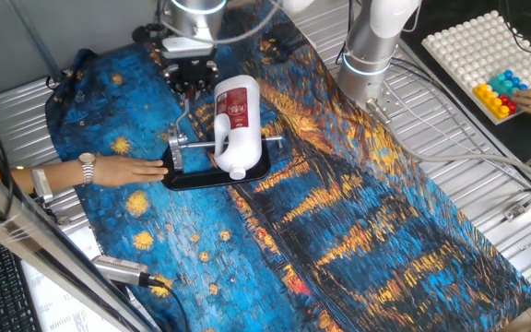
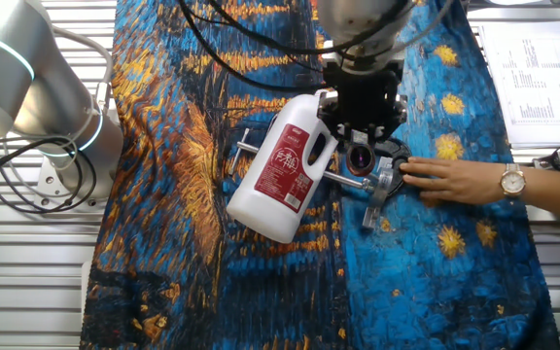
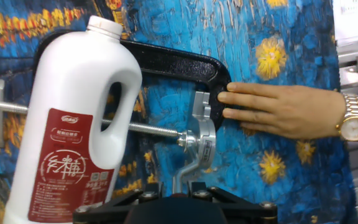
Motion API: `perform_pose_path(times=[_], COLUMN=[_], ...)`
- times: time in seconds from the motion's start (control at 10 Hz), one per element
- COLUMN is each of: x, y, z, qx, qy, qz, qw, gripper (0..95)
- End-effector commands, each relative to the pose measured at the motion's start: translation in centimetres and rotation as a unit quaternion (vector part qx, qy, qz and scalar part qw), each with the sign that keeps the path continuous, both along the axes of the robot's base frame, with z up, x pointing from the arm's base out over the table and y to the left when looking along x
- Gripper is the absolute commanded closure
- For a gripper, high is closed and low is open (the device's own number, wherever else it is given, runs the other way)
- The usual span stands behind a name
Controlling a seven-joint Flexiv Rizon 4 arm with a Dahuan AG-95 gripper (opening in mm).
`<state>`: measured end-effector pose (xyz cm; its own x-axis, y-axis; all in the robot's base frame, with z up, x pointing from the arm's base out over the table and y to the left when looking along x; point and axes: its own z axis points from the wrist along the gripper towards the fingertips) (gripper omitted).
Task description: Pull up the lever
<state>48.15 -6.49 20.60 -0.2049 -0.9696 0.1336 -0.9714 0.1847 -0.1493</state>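
Note:
The lever is a slim silver rod that rises from a hinge on the black oval-based fixture toward the hand camera. Its reddish-brown knob sits between my two fingers, which stand close on either side of it. My gripper looks shut on the knob. In the fixed views my gripper hangs just above the fixture, with the lever slanting up into it. The round knob shows under the fingers.
A white jug with a red label lies over the fixture, and the threaded silver crossbar passes under the jug. A person's hand presses on the base. Blue-and-orange patterned cloth covers the table.

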Motion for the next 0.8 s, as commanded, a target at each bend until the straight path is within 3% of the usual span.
perform_pose_path(times=[0.1, 0.2, 0.4, 0.8], x=[0.2, 0.4, 0.7, -0.2], y=[0.0, 0.0, -0.1, -1.1], z=[-0.1, -0.2, 0.2, 0.3], qx=[0.010, 0.020, 0.024, 0.040], qy=[0.007, 0.012, 0.027, 0.033], qz=[-0.017, -0.026, -0.027, -0.024], qw=[0.9998, 0.9994, 0.9990, 0.9983], gripper=[76.0, 76.0, 76.0, 76.0])
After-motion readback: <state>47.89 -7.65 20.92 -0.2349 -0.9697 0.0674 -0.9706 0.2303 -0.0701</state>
